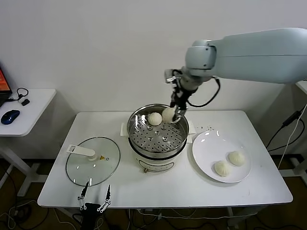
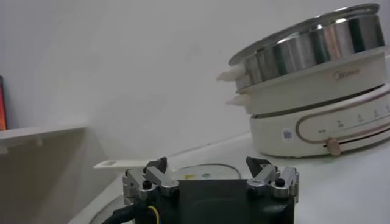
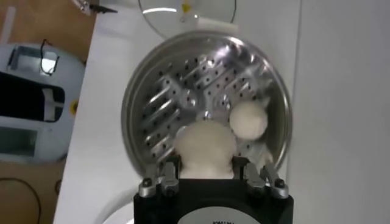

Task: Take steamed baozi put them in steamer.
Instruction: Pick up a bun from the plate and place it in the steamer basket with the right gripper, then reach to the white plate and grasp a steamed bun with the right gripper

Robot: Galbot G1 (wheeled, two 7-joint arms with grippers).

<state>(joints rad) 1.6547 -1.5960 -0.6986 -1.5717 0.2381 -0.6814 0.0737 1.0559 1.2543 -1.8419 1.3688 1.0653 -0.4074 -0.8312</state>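
The steamer (image 1: 158, 136) is a shiny steel pot with a perforated tray on a white base at the table's middle. One baozi (image 1: 154, 118) lies on the tray at the back. My right gripper (image 1: 170, 115) is shut on a second baozi (image 1: 168, 114) and holds it just above the tray's back right; the right wrist view shows that bun (image 3: 205, 148) between the fingers, beside the lying one (image 3: 248, 120). Two more baozi (image 1: 222, 167) (image 1: 236, 157) sit on the white plate (image 1: 211, 146) at the right. My left gripper (image 1: 95, 193) is open, parked at the table's front edge.
The glass lid (image 1: 92, 160) with a white handle lies flat left of the steamer, just beyond my left gripper. A side table with a blue mouse (image 1: 10, 116) stands at the far left. A cable hangs at the right edge.
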